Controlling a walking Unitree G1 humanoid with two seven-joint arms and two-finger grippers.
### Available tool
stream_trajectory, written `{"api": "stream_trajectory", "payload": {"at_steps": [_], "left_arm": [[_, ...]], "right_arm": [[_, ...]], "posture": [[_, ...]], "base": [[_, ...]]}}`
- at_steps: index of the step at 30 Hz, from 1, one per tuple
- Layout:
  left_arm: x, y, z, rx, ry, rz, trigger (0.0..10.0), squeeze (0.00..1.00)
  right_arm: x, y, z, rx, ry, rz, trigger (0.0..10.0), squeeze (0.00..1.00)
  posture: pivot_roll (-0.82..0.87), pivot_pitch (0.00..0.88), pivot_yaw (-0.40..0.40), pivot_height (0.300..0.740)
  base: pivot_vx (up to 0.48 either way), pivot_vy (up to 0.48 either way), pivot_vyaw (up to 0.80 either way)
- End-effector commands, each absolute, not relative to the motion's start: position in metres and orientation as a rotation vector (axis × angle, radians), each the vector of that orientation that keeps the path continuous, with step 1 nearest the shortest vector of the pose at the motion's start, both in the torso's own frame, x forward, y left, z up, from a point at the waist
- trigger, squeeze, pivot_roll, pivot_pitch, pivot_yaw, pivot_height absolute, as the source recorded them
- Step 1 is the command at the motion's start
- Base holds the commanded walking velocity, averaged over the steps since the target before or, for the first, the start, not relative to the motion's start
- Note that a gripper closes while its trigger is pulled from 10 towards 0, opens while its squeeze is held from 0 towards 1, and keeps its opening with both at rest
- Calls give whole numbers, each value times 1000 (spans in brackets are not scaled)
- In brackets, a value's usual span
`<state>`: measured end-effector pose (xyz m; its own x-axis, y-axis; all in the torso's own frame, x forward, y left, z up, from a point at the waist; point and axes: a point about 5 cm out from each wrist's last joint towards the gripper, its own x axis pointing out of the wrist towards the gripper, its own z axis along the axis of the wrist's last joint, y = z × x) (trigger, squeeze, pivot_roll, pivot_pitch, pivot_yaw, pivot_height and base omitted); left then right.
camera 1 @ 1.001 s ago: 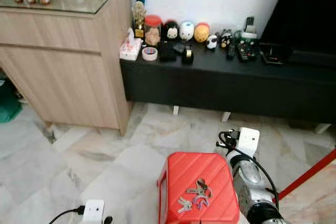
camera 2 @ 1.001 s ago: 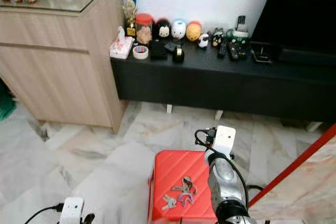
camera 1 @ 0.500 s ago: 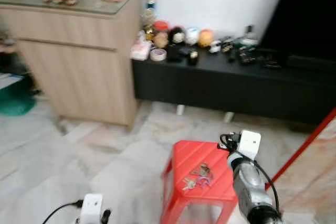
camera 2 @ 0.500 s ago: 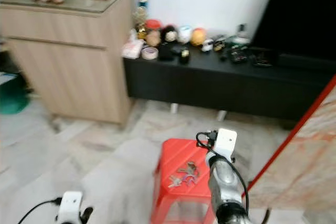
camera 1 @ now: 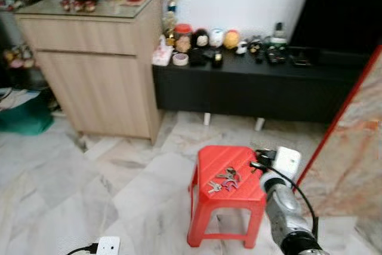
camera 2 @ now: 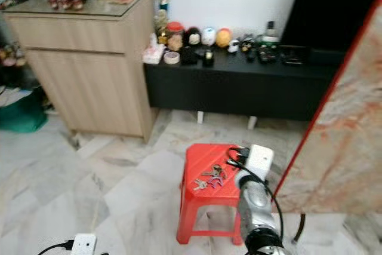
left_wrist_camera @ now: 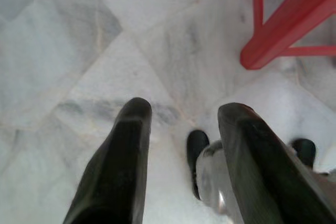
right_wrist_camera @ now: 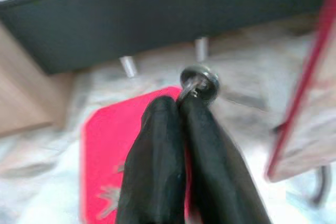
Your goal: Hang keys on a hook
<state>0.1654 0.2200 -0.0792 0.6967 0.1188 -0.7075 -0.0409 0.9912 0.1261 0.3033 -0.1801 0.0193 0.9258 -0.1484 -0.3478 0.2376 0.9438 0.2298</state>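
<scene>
So the keys [camera 1: 223, 180] are sitting on top of the red stool [camera 1: 206, 165], a small bunch spread flat across the seat, long axis running roughly from the stool's front-left toward its back-right. They're too small to make out how many there are or which way any single key points, though there's a bit of pink or purple in the bunch.

Right arm [camera 1: 285, 219] comes up from the bottom edge just right of the stool, with a white box [camera 1: 287, 162] and black cable at the wrist end. From the head views the gripper's dark fingers show just left of that box. In the right wrist view the right gripper [right_wrist_camera: 181, 106] has its fingers pressed together, and a small metal hook [right_wrist_camera: 199, 81] sits right at the tips. It's blurry, so I can't tell if the hook is pinched or just lying against them. The stool is blurred underneath.

Left gripper [left_wrist_camera: 181, 116] hangs low over the marble floor [left_wrist_camera: 79, 51] with its fingers apart and nothing between them, stool legs off to the side.

Further back there's a wooden cabinet [camera 1: 95, 58] and a long black surface [camera 1: 262, 82] with little figurines [camera 1: 209, 38], too small to read. A red-edged marble panel [camera 1: 352, 129] is cut off at the right.
</scene>
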Motion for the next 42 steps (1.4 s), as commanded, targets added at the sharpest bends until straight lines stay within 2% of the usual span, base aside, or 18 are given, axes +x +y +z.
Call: {"api": "stream_trajectory", "payload": {"at_steps": [1, 6, 7, 8, 9, 10, 11, 12, 13, 14, 15, 16, 18, 20, 26, 36, 42], "left_arm": [[161, 217, -82, 113, 821, 77, 10000, 0], [160, 217, -83, 115, 825, 74, 10000, 0], [159, 217, -83, 115, 827, 74, 10000, 0], [159, 217, -83, 115, 827, 74, 10000, 0], [159, 216, -83, 118, 829, 66, 10000, 0], [159, 215, -84, 120, 830, 57, 10000, 0], [159, 215, -84, 120, 830, 57, 10000, 0], [159, 215, -84, 119, 830, 59, 10000, 0], [159, 215, -84, 119, 830, 62, 10000, 0], [159, 215, -84, 119, 830, 62, 10000, 0], [159, 214, -84, 119, 830, 62, 10000, 0], [159, 214, -84, 119, 830, 62, 10000, 0], [159, 214, -84, 118, 830, 62, 10000, 0], [159, 214, -84, 118, 829, 63, 10000, 0], [159, 214, -84, 117, 831, 62, 10000, 0], [159, 214, -84, 122, 824, 69, 10000, 0], [157, 215, -85, 128, 839, 74, 10000, 0]], "right_arm": [[307, -174, 23, 282, 327, -182, 10000, 0], [307, -174, 20, 337, 347, -200, 10000, 0], [304, -177, 14, 222, 413, -207, 10000, 0], [304, -177, 14, 222, 413, -207, 10000, 0], [302, -180, 12, 72, 436, -192, 10000, 0], [301, -179, 10, 204, 448, -223, 10000, 0], [301, -179, 10, 204, 448, -223, 10000, 0], [299, -177, 1, 656, 513, -343, 10000, 0], [297, -174, -3, 818, 545, -359, 10000, 0], [298, -177, -1, 698, 534, -333, 10000, 0], [300, -177, 4, 474, 495, -260, 10000, 0], [301, -177, 6, 430, 481, -240, 10000, 0], [301, -174, 6, 470, 476, -246, 10000, 0], [305, -176, 11, 376, 443, -240, 10000, 0], [310, -175, 23, 269, 353, -208, 10000, 0], [307, -181, 27, 241, 280, -244, 10000, 0], [306, -184, 27, 224, 274, -264, 10000, 0]], "posture": [[94, 0, -75, 740], [93, 0, -76, 740], [92, 0, -76, 740], [92, 0, -76, 740], [93, 0, -76, 740], [93, 0, -76, 740], [93, 0, -76, 740], [91, 0, -77, 740], [91, 0, -77, 740], [91, 0, -77, 740], [92, 0, -76, 740], [92, 0, -76, 740], [93, 0, -76, 740], [93, 0, -77, 740], [93, 0, -76, 740], [88, 0, -78, 740], [85, 0, -80, 740]], "base": [[0, 0, 0], [0, 0, 0], [0, 0, 0], [0, 0, 0], [0, 0, 0], [0, 0, 0], [0, 0, 0], [0, 0, 0], [0, 0, 0], [0, 0, 0], [0, 0, 0], [0, 0, 0], [0, 0, 0], [0, 0, 0], [0, 0, 0], [0, 0, 0], [0, -284, 0]]}}
